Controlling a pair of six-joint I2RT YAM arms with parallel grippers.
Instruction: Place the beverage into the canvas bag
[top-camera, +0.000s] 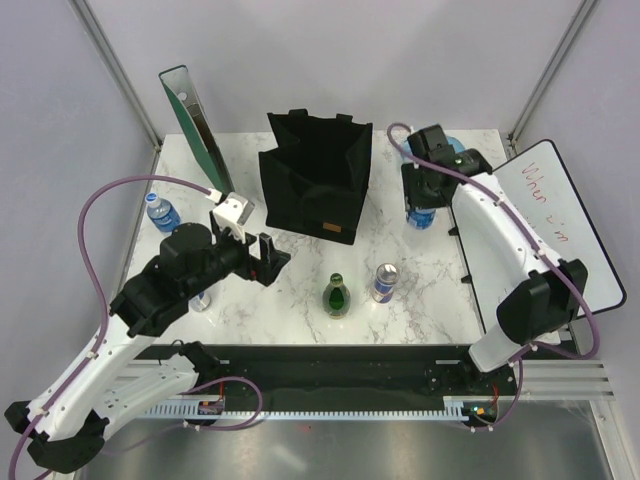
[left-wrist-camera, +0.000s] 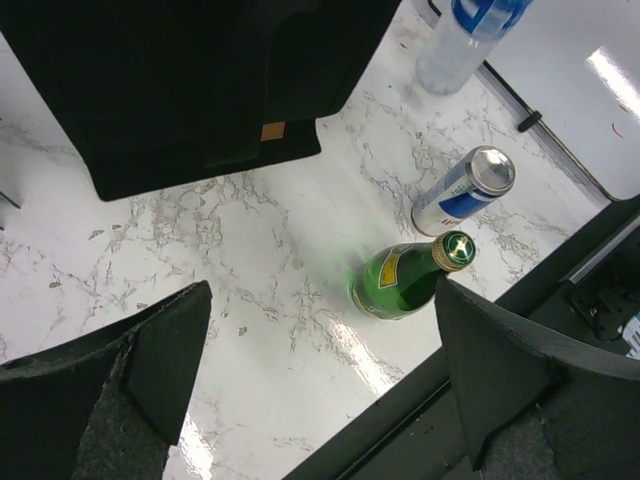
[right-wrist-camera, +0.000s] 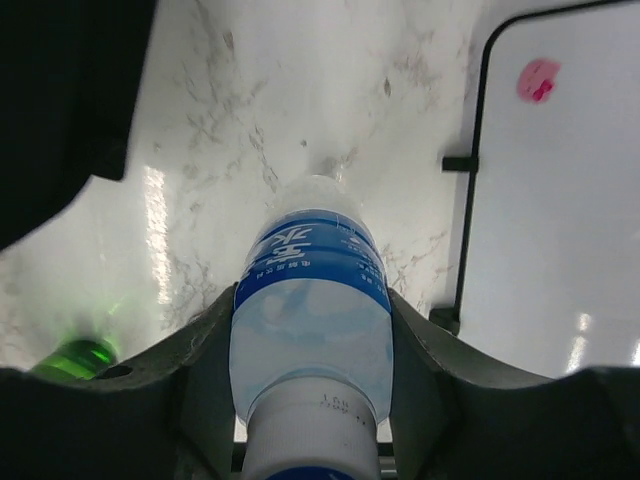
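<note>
The black canvas bag (top-camera: 315, 175) stands open at the back middle of the table; its tan label (left-wrist-camera: 272, 130) shows in the left wrist view. My right gripper (top-camera: 425, 188) is to the right of the bag, shut on a clear water bottle with a blue label (top-camera: 423, 215). In the right wrist view both fingers (right-wrist-camera: 205, 350) press the sides of the bottle (right-wrist-camera: 312, 300) just under its white cap. I cannot tell whether it still touches the table. My left gripper (top-camera: 272, 258) is open and empty, high in front of the bag's left corner.
A green glass bottle (top-camera: 338, 296) and a blue and silver can (top-camera: 385, 283) stand in front of the bag. A second water bottle (top-camera: 163, 212) stands at the left edge. A whiteboard (top-camera: 560, 220) lies on the right. A tall green-edged board (top-camera: 195, 125) leans at the back left.
</note>
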